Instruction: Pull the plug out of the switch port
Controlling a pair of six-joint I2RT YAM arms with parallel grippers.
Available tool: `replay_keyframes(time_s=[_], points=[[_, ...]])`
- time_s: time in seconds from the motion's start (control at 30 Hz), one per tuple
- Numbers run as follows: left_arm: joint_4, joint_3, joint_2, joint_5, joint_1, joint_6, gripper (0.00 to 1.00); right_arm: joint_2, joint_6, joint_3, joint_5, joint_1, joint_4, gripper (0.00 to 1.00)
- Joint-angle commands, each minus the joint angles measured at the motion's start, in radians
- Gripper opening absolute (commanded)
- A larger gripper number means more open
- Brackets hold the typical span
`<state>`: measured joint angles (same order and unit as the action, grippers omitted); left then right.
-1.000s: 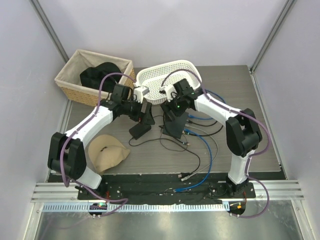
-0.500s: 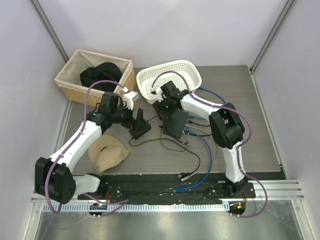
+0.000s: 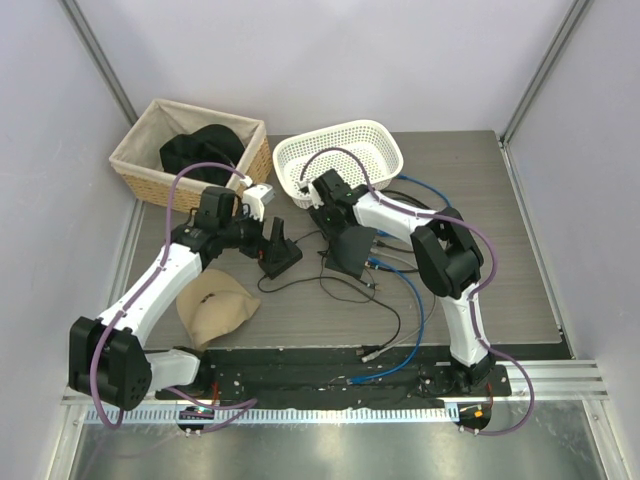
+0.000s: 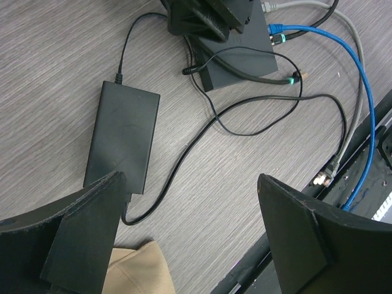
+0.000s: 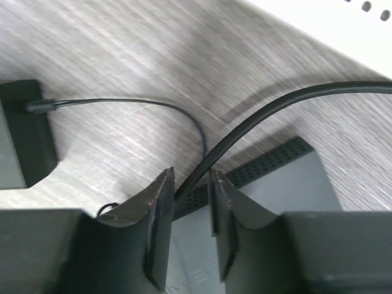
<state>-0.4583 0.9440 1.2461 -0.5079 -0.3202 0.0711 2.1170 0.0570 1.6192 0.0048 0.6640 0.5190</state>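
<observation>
Switch [image 3: 352, 250] lies flat near the middle of the wood-grain table [image 3: 480, 290], just in front of the white plastic basket [image 3: 340, 150], with blue network cables [image 4: 343, 55] plugged into one edge and trailing toward the near side. The right gripper [image 5: 191, 174] sits low over the switch's far corner, its jaws drawn close on either side of a black cable [image 5: 275, 104] that runs between them. A slim gap shows beside the cable, so I cannot tell whether they are pinching it. The left gripper [image 4: 190, 179] hovers with its jaws spread wide above the black power adapter [image 4: 122, 138], which lies just left of the switch with a thin black lead looping away from it. A tan cloth [image 4: 131, 269] rests nearer the arm bases, and a wicker basket [image 3: 190, 150] stands at the far left.
</observation>
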Motion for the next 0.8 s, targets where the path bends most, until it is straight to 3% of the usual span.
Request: replay_keyframes(time_s=[0.0, 0.17, 0.3, 0.33, 0.6, 0.77], points=[[0.061, -0.001, -0.007, 0.003, 0.003, -0.005, 0.93, -0.035, -0.042, -0.022, 0.073, 0.002, 0.007, 0.32], [0.07, -0.001, 0.007, 0.002, 0.003, -0.005, 0.94, -0.06, -0.055, -0.051, 0.023, 0.005, 0.015, 0.33], [0.073, 0.003, 0.016, 0.002, 0.004, -0.007, 0.94, -0.097, -0.04, -0.056, 0.014, 0.005, 0.045, 0.03], [0.073, 0.006, 0.016, 0.005, 0.003, -0.007, 0.94, -0.11, -0.028, -0.048, 0.018, 0.003, 0.055, 0.01], [0.095, -0.004, 0.036, -0.006, 0.003, -0.002, 0.94, -0.334, 0.161, -0.097, 0.101, -0.009, 0.104, 0.01], [0.121, 0.003, 0.061, -0.021, 0.003, 0.004, 0.94, -0.413, 0.308, -0.237, 0.188, -0.046, 0.056, 0.01]])
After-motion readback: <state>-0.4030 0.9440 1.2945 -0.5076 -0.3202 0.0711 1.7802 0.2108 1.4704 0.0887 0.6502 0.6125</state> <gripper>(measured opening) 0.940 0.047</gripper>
